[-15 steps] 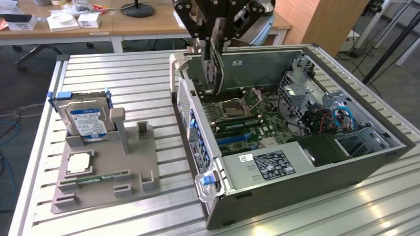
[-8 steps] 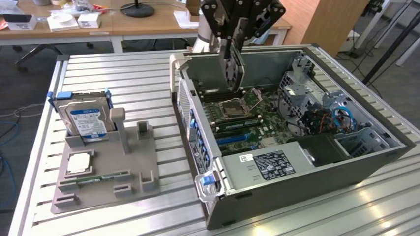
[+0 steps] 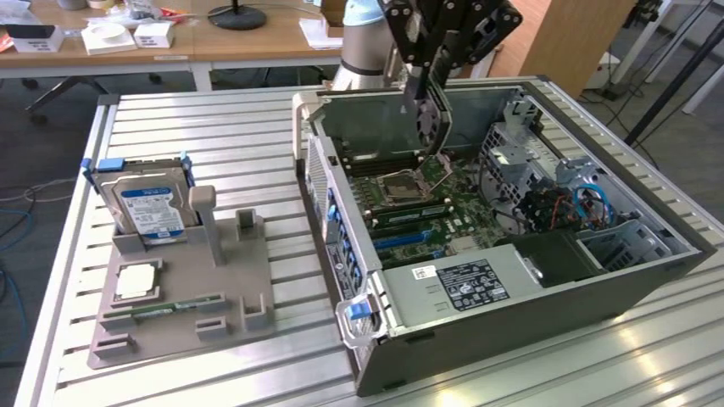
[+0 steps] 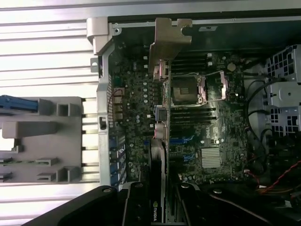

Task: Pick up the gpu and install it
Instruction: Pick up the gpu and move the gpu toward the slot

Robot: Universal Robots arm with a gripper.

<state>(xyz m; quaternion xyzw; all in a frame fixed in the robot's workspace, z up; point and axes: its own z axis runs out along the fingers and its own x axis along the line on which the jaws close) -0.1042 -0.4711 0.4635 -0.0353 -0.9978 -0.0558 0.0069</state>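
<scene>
The arm (image 3: 364,38) is reaching down from the far side of the worktop (image 3: 203,127), its wrist pointing downward over the open computer case (image 3: 633,280). The gripper (image 3: 430,80) is hanging above the rear part of the case, and its black fingers (image 3: 421,85) are clamping the gpu (image 3: 431,123) between them at a middling width, one on each flat face of the card.

The gpu is hanging edge-down in the air above the case opening, upright and slightly tilted, with its lower edge well above the motherboard (image 3: 436,212).

In the wrist view the gripper (image 4: 160,205) is gripping the gpu (image 4: 157,169) edge-on. The dark card is running away from the camera across the motherboard (image 4: 207,141), and its silvery bracket (image 4: 170,40) is sitting at the far end, near the rear wall of the case (image 4: 101,94).

On the exterior view's left, a grey parts holder (image 3: 226,297) is lying on the worktop beside the case. It is carrying a hard drive (image 3: 153,212) with a blue-white label standing upright, a square processor chip (image 3: 134,280) lying flat, and a narrow green memory stick (image 3: 169,307) at its near edge. All are well apart from the gripper.
</scene>
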